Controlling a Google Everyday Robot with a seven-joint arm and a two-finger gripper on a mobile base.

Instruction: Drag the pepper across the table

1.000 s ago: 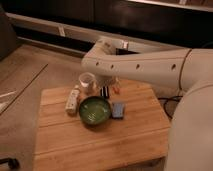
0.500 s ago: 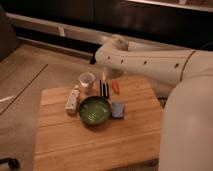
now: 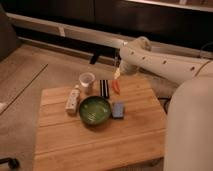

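The pepper [image 3: 116, 87] is a small orange-red piece lying on the wooden table [image 3: 100, 137] near its far edge, just right of a black rectangular block [image 3: 104, 88]. My gripper [image 3: 117, 75] hangs down from the white arm that comes in from the right. It is right above the pepper's far end, its tip at or very close to the pepper in the picture. I cannot tell whether they touch.
A green bowl [image 3: 95, 110] sits in front of the block, with a blue pad [image 3: 118, 110] to its right. A white cup [image 3: 87, 80] and a lying white bottle [image 3: 73, 99] are at the far left. The robot's white body [image 3: 187, 135] fills the right side.
The arm has drawn back to the right, uncovering the far part of the table. The pepper lies where it was half a second ago.
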